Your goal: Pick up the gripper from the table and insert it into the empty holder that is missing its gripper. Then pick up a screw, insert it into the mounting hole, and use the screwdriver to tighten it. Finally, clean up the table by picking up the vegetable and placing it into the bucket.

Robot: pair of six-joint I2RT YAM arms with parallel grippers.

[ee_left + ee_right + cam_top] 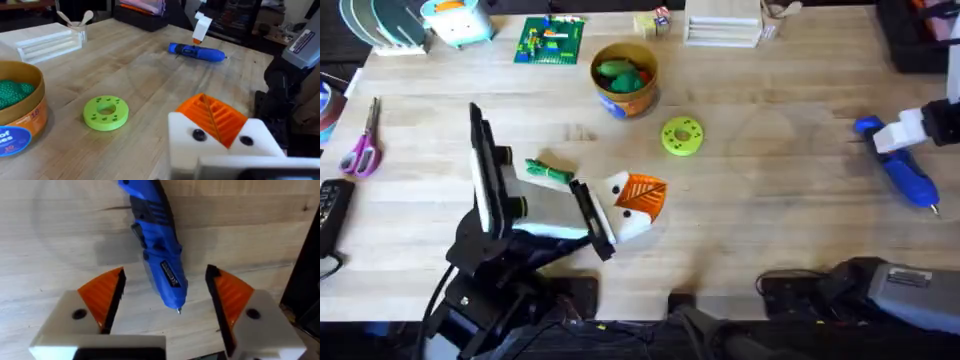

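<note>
Overhead: the left gripper [638, 205] is seen near the table's middle, its white and orange fingers bunched together; whether it is parted cannot be told, and nothing is seen held. The vegetable [548, 171] lies just beside the left arm, partly hidden by it. The bucket [624, 75] stands farther back with green items inside, the yellow-green disc [682, 137] near it. The screwdriver [904, 168] lies at the right side, its middle covered by the right gripper [898, 134]. Left wrist: the white finger block [225, 145] under the orange pad is cut off by the frame edge; the bucket [22, 112] is cut off too. Right wrist: the fingers [102, 297] are spread wide, straddling the screwdriver [157, 245] without touching it; its tip points between them.
</note>
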